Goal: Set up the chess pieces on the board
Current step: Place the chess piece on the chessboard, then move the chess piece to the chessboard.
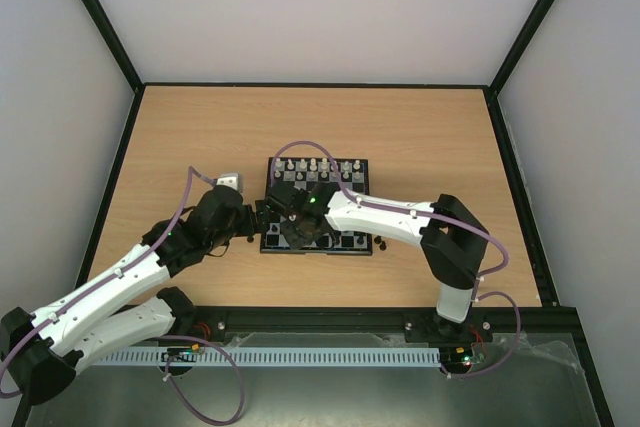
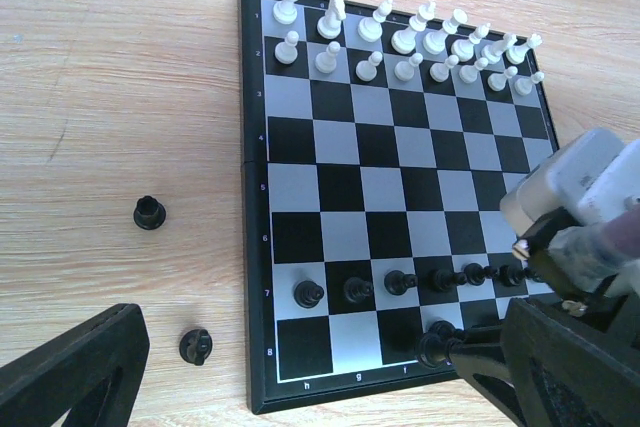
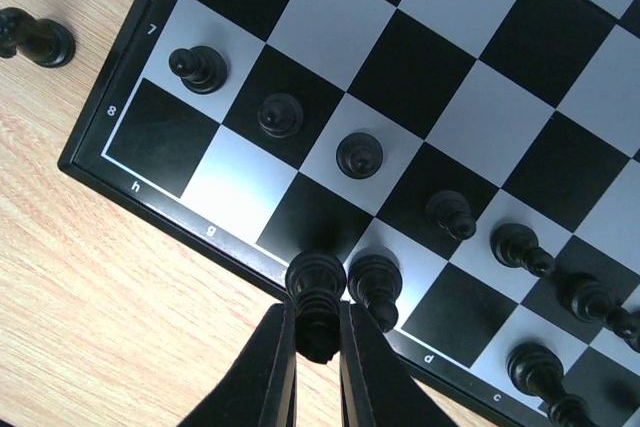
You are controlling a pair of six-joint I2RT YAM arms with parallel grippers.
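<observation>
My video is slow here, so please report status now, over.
Left gripper open, by board. Right gripper shut on black piece, at row 8. Neighbour piece close; several black pieces off board.

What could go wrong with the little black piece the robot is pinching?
1. The right gripper pinches a black piece right beside another black piece. Letting go or pulling away might knock that neighbour over.
2. The pinched piece hangs close to the edge of the board, so it might tip or land off its square.
</observation>
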